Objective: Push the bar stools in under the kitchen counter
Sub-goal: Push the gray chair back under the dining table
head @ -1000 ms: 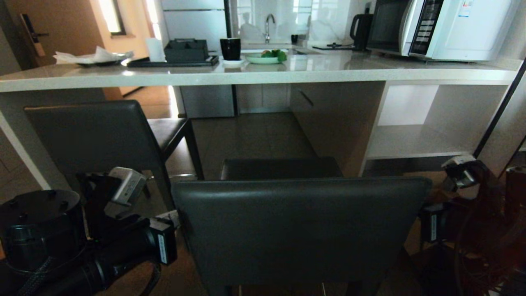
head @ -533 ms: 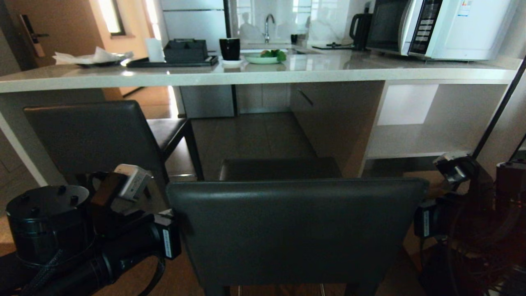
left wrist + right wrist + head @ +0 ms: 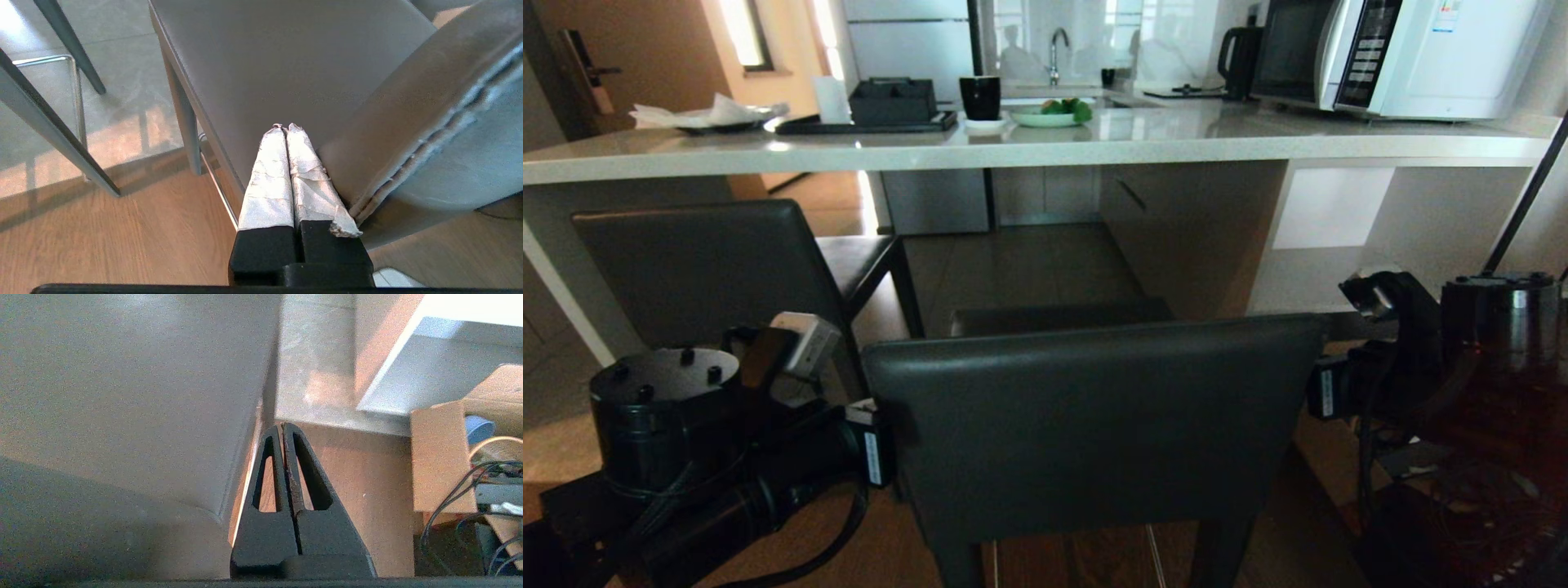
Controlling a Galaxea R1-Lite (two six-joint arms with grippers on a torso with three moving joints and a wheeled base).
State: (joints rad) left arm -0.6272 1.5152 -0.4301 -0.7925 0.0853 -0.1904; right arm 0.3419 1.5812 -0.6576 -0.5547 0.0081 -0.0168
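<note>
Two stools stood short of the table (image 3: pixel 1029 151): the far stool (image 3: pixel 711 269) sat partly under it, the near stool (image 3: pixel 1094 425) was well out, with left claw (image 3: pixel 286 127) and right claw (image 3: pixel 282 425) closed empty beside its backrest.

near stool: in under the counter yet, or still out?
Still out. The near stool stands short of the kitchen counter; its seat hasn't reached the slab's edge.

Bar stools (image 3: pixel 1094 425): dark grey-black leather. Kitchen counter (image 3: pixel 1176 143): pale grey-white, speckled. Floor (image 3: pixel 102 237): warm brown woodgrain (grey tile farther in). Microwave (image 3: pixel 1421 53): white. Cup (image 3: pixel 980 96): black.
</note>
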